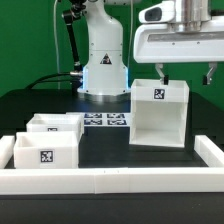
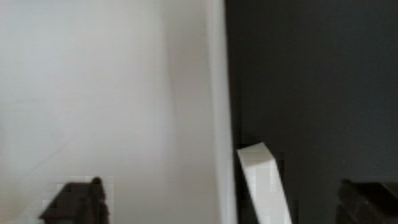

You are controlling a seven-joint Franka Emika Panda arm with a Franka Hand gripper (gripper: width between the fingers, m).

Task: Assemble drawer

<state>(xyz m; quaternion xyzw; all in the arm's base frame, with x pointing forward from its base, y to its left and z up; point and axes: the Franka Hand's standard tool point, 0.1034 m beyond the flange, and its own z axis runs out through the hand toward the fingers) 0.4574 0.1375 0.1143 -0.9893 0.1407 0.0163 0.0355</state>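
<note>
claw: wide open, empty, hangs just above box top, over its edge on ext view's right
box: upright on table, open front, tag up top
front drawer: ext view's left
rear drawer: just behind it, well apart from box
marker board: flat, btw drawers and box

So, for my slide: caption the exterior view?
Open gripper poised over the white drawer case; nearer drawer box and farther drawer box sit at the exterior view's left.
</note>
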